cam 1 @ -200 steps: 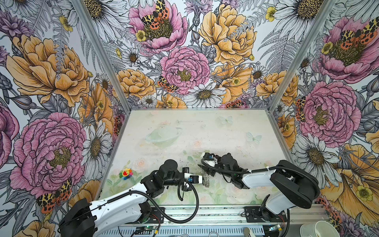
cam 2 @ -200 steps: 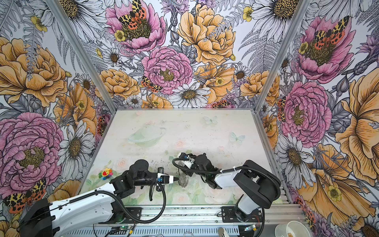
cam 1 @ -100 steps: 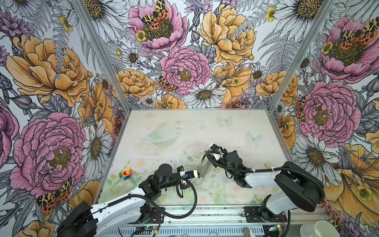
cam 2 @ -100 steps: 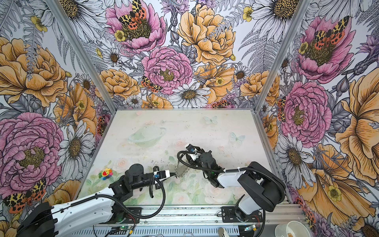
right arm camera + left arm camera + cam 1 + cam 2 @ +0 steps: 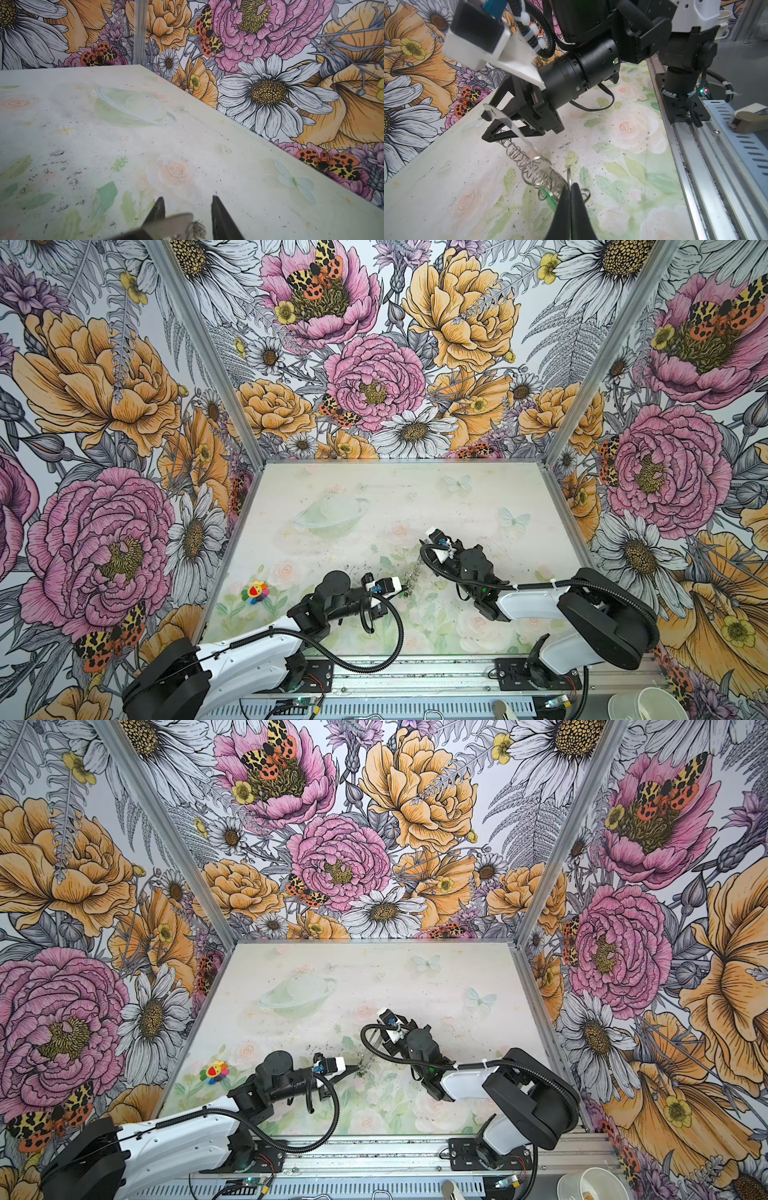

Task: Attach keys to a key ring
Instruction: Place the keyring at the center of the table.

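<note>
The worktop has a pale floral print marked with dark specks. A small multicoloured flower-shaped object lies near its front left corner.

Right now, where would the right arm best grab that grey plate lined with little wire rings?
Probably the flat tip of the key ring, opposite the end the shut left gripper pinches. The wire rings crowd one edge, so the right gripper should come end-on, jaws closing on the two flat faces.
</note>
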You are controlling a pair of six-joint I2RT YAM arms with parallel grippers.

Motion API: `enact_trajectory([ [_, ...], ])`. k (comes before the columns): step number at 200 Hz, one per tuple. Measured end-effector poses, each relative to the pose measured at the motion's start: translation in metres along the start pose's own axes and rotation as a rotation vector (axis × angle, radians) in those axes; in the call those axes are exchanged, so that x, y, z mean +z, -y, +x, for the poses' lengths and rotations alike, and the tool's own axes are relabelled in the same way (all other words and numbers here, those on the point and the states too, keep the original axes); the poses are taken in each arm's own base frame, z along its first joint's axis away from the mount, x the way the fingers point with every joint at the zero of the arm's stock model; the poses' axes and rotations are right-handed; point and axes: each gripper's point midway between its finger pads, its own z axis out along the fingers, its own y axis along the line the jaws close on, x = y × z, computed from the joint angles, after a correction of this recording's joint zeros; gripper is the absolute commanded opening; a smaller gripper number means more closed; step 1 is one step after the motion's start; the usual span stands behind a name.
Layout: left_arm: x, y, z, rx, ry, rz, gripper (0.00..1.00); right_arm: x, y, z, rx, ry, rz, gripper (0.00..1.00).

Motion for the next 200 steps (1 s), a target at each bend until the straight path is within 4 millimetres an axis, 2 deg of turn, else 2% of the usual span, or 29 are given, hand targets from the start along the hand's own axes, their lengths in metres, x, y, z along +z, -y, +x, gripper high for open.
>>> enact_trajectory([
  [24, 0.000, -0.002, -0.001, -0.013, 0.007, -0.009, 0.00, -0.002, 0.000, 0.001, -0.012, -0.005, -0.002, 0.26],
  [50, 0.000, -0.003, -0.004, -0.025, 0.017, -0.016, 0.02, -0.003, 0.001, 0.003, -0.031, -0.017, 0.001, 0.24],
  [67, 0.001, -0.004, -0.004, -0.032, 0.020, -0.022, 0.10, -0.004, 0.002, 0.007, -0.049, -0.040, 0.007, 0.20],
  [78, 0.001, -0.005, -0.005, -0.035, 0.021, -0.025, 0.19, -0.005, 0.004, 0.011, -0.060, -0.062, 0.015, 0.19],
  [94, 0.001, -0.006, 0.000, -0.063, 0.003, -0.033, 0.28, -0.007, 0.013, 0.015, -0.077, -0.096, 0.052, 0.19],
  [122, -0.002, -0.012, 0.006, -0.102, -0.028, -0.075, 0.42, -0.007, 0.028, 0.009, -0.120, -0.136, 0.113, 0.17],
  [148, -0.012, -0.027, -0.003, -0.110, -0.009, -0.170, 0.50, -0.003, 0.042, -0.001, -0.182, -0.195, 0.168, 0.17],
  [178, -0.033, -0.058, -0.014, -0.104, 0.016, -0.352, 0.54, 0.002, 0.055, -0.007, -0.277, -0.296, 0.212, 0.17],
  [200, -0.055, -0.083, -0.018, -0.120, 0.047, -0.509, 0.54, 0.012, 0.057, -0.002, -0.358, -0.391, 0.219, 0.16],
])
